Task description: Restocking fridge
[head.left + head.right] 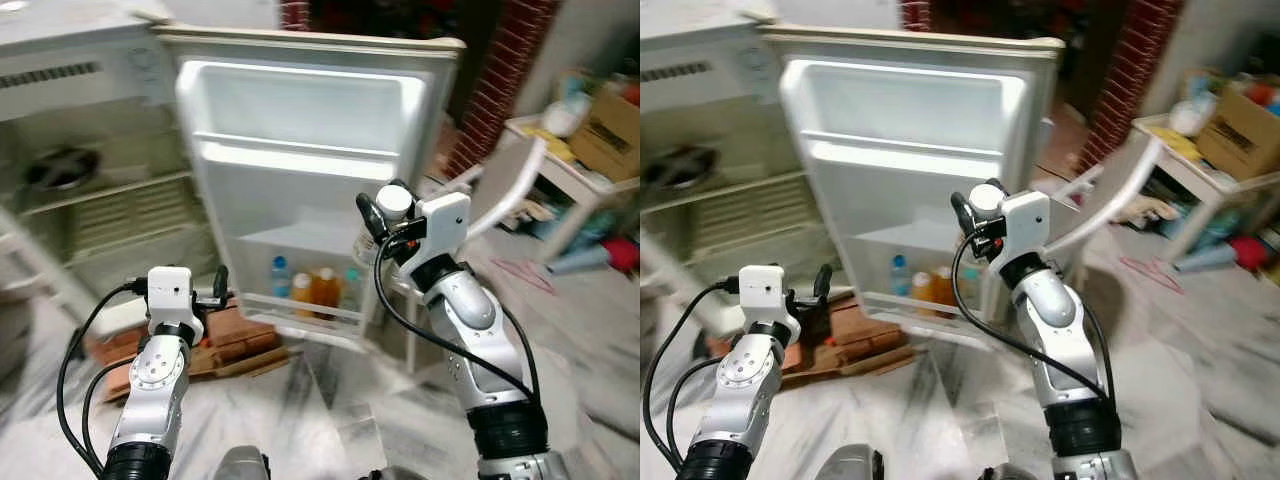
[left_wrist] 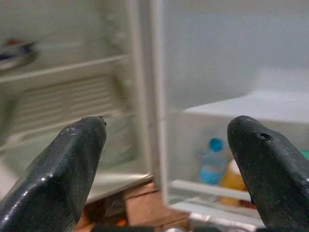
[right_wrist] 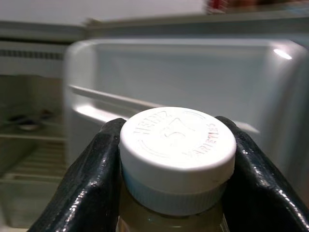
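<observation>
The white cap (image 3: 177,150) of the bottle carries raised lettering: "HEINZ" curving along one edge, a large "57" in the middle, and "VARIETIES" curving along the other edge. The labels on the drinks (image 1: 312,288) in the fridge door are too small and blurred to read.

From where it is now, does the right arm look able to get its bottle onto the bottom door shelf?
Probably yes: the right gripper holds the white-capped bottle in front of the open fridge door, and the bottom door shelf has room beside its four bottles.
</observation>
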